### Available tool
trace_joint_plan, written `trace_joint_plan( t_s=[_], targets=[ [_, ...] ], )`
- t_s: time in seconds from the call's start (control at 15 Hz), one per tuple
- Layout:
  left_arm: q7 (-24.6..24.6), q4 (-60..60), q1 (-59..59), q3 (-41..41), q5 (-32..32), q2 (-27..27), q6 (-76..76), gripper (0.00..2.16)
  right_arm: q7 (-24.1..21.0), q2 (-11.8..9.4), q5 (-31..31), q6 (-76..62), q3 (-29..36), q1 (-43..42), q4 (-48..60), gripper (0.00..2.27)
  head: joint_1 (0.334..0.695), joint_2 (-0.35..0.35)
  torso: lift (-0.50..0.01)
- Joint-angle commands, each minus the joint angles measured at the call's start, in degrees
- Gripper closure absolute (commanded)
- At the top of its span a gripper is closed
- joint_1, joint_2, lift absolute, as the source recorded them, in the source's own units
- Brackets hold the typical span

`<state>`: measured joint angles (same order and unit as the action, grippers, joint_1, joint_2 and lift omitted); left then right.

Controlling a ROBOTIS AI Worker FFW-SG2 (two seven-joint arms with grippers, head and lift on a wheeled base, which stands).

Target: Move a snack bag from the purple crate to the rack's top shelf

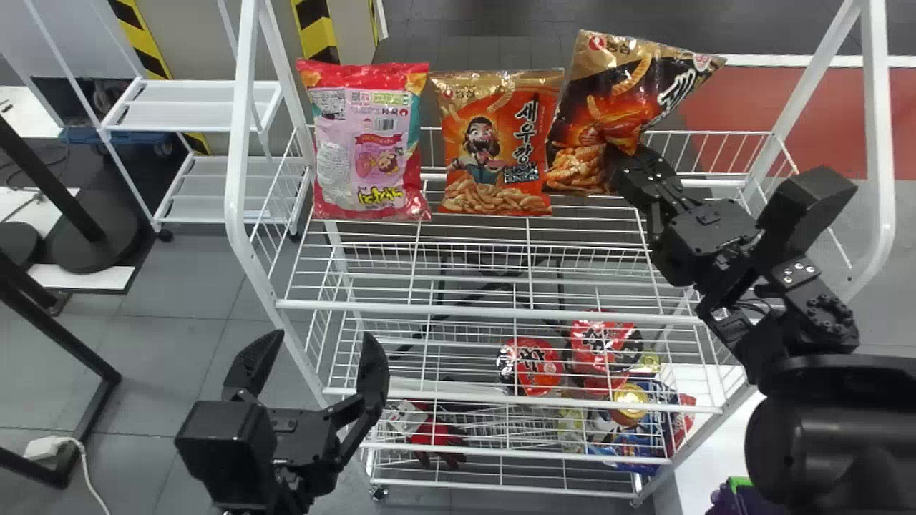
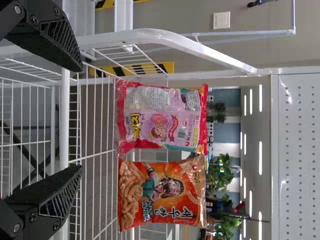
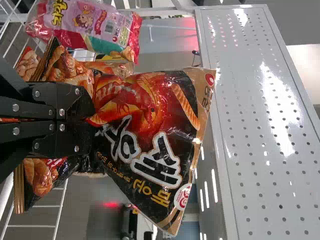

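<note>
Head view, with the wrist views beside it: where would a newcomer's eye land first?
Probably on the black-and-orange snack bag, tilted at the right of the rack's top shelf, pinched low down by the right gripper. Next come the pink bag and the orange bag, upright side by side to its left. The left gripper, open at the rack's front left, stands out too.

Pink snack bag (image 1: 368,143), one; orange snack bag (image 1: 497,143), one; black snack bag (image 1: 608,93), one: three in all. Large wire rack (image 1: 879,121), one. White shelf unit (image 1: 200,118) behind, one. Red-and-black packs (image 1: 529,366), at least two; the exact count is unclear through the wire. Gold-topped pack (image 1: 630,403), one. Purple crate (image 1: 753,503), one.
</note>
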<state>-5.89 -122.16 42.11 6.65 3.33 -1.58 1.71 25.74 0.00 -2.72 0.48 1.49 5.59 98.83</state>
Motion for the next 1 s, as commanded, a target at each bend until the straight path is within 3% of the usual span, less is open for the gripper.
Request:
trace_joint_plan(
  t_s=[0.0,0.27,0.93],
  targets=[
    [0.00,0.16,0.25,0.03,0.01,0.00,-0.16,0.13,-4.73,0.05,1.76,-2.81,-2.37,-0.40,-2.33,1.64,0.695,0.049,0.002],
    [0.00,0.08,0.60,-0.06,0.01,-0.09,-0.52,0.13,-7.98,0.05,1.76,-3.69,-2.19,-2.95,-7.69,1.64,0.695,0.048,0.002],
    [0.00,-0.10,0.95,-0.50,-0.08,-0.18,-1.75,0.13,-9.74,0.05,4.22,-3.51,-0.70,-8.13,-16.83,1.64,0.695,0.025,0.002]
  ],
)
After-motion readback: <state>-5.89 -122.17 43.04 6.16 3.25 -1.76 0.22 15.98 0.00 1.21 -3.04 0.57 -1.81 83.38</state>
